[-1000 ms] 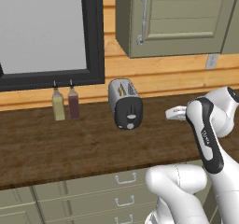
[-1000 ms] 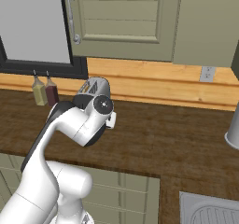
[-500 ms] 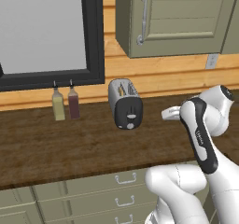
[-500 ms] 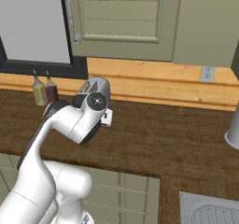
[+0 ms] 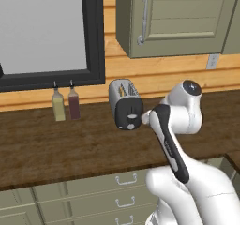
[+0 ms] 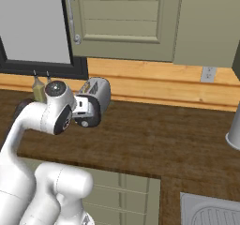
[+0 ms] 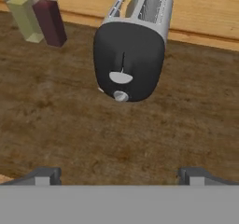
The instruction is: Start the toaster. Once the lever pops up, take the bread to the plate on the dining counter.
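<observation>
Facing toaster (image 7: 130,55) w/ bread (image 5: 123,89) in slot, end effector (image 7: 119,176) spread wide, holding nothing.

Toaster (image 7: 154,13): brushed silver metal shell, satin-black plastic front panel; worktop (image 7: 70,125): dark, matt, streaky wood grain; wall boards at 12 o'clock (image 5: 178,69): smooth honey-toned wood; cupboard doors (image 6: 126,18): matt grey-green paint with dull metal handles (image 6: 71,13).

Gripper (image 7: 119,174) apparently nearer toaster (image 5: 125,105)
</observation>
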Robot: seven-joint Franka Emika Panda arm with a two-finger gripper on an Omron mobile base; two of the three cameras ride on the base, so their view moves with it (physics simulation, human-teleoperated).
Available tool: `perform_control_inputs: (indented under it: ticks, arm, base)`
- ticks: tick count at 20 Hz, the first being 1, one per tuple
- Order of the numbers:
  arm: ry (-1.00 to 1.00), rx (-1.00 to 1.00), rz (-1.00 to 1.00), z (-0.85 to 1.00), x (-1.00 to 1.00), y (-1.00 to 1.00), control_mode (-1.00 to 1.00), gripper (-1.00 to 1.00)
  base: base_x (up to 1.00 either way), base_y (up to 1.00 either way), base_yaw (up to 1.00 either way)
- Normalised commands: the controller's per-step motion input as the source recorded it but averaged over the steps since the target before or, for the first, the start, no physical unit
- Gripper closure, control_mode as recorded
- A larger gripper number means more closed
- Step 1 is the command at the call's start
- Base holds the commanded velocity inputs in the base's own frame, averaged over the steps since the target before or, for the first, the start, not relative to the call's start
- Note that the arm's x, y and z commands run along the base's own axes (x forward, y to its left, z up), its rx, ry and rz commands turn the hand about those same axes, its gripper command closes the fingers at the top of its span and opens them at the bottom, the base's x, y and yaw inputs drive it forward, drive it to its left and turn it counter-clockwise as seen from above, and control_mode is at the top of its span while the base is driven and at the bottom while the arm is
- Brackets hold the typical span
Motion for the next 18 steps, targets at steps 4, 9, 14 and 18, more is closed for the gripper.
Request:
perform_control_inputs:
  ticks: [4,9,14,18]
  arm:
    - [0.00,-0.20,-0.02,0.38,0.09,0.43,-1.00,-1.00]
    - [-0.04,-0.04,0.00,0.58,0.08,0.29,-1.00,-1.00]
    - [-0.04,0.00,-0.04,0.40,0.38,0.20,-1.00,-1.00]
    - [-0.10,0.00,-0.16,0.06,0.45,0.23,-1.00,-1.00]
  base:
    - [0.00,0.00,0.00]
    - [0.00,0.00,0.00]
    - [0.00,0.00,0.00]
    - [0.00,0.00,0.00]
